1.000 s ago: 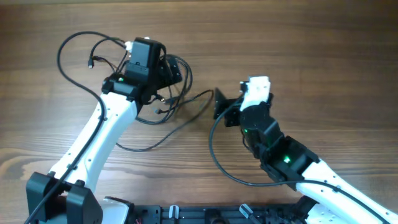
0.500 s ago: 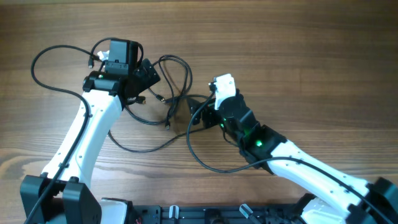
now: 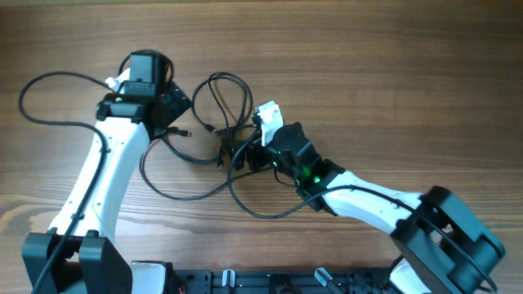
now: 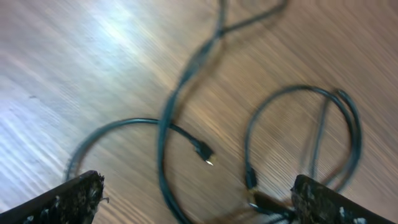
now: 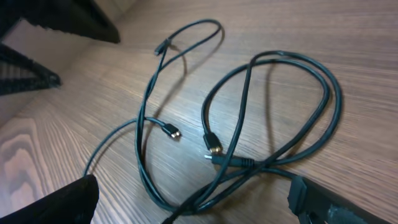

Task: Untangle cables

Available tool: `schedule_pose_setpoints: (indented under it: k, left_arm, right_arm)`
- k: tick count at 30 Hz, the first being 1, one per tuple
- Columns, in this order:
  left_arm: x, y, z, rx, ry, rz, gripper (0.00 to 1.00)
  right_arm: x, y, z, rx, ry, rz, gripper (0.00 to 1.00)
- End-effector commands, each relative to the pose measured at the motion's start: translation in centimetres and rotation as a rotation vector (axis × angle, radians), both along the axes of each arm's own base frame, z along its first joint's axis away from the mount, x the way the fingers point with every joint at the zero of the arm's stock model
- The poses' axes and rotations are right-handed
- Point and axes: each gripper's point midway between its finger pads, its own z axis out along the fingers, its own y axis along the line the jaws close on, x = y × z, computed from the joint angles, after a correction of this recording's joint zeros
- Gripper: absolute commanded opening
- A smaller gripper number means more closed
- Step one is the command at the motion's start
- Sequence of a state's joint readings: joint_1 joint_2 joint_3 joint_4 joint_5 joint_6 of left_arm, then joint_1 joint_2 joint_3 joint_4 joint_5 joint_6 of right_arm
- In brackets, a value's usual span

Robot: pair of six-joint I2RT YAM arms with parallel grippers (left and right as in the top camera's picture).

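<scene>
The thin black cables (image 3: 222,135) lie in a loose tangle of loops on the wooden table, between my two grippers. My left gripper (image 3: 175,112) is open and empty at the tangle's left edge. In the left wrist view its fingertips (image 4: 199,205) straddle a curved cable (image 4: 163,124), with a small plug tip (image 4: 206,156) beyond. My right gripper (image 3: 242,155) is open at the tangle's lower right. In the right wrist view its fingers (image 5: 196,202) flank a crossing bundle of cables (image 5: 249,165) near a gold-tipped plug (image 5: 213,149).
The left arm's own thicker black wire (image 3: 33,82) arcs out at far left. The right arm's wire (image 3: 245,204) loops toward the table front. A black rail (image 3: 261,282) runs along the front edge. Bare wood lies to the right and at the back.
Both arms have moved left. The right gripper has come up to the tangle's lower right. The left gripper has pulled back left, and the cable loops lie much as before between them.
</scene>
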State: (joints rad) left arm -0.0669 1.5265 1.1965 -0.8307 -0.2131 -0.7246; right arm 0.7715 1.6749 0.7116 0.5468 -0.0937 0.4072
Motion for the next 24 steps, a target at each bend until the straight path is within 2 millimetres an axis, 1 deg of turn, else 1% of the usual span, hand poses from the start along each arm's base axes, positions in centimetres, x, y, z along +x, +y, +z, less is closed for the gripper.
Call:
schedule_pose_setpoints:
  k: [1, 4, 8, 15, 19, 22, 24]
  left_arm:
    - [-0.5, 2.3, 0.8, 0.003, -0.006, 0.084, 1.00]
    - [-0.8, 2.8, 0.7, 0.006, 0.006, 0.091, 1.00]
    - [-0.7, 2.7, 0.7, 0.005, 0.005, 0.091, 1.00]
    - [-0.7, 2.7, 0.5, 0.005, 0.009, 0.091, 1.00]
    - [-0.7, 2.7, 0.5, 0.005, 0.009, 0.091, 1.00]
    - [-0.7, 2.7, 0.5, 0.005, 0.009, 0.090, 1.00]
    - [-0.7, 2.7, 0.5, 0.005, 0.008, 0.091, 1.00]
  right_arm:
    - [0.1, 0.6, -1.1, 0.019, 0.014, 0.014, 0.99]
    - [0.4, 0.8, -1.1, 0.031, -0.001, 0.011, 0.99]
    - [0.7, 1.1, -1.3, 0.047, -0.012, 0.009, 0.96]
    - [1.3, 1.1, -1.7, 0.046, 0.001, -0.020, 0.96]
    - [1.9, 1.7, -2.4, -0.004, 0.084, 0.018, 0.97]
    - [3.0, 1.9, -1.7, -0.088, 0.096, 0.054, 0.96]
    - [4.0, 1.9, -0.7, -0.124, 0.090, 0.058, 0.96]
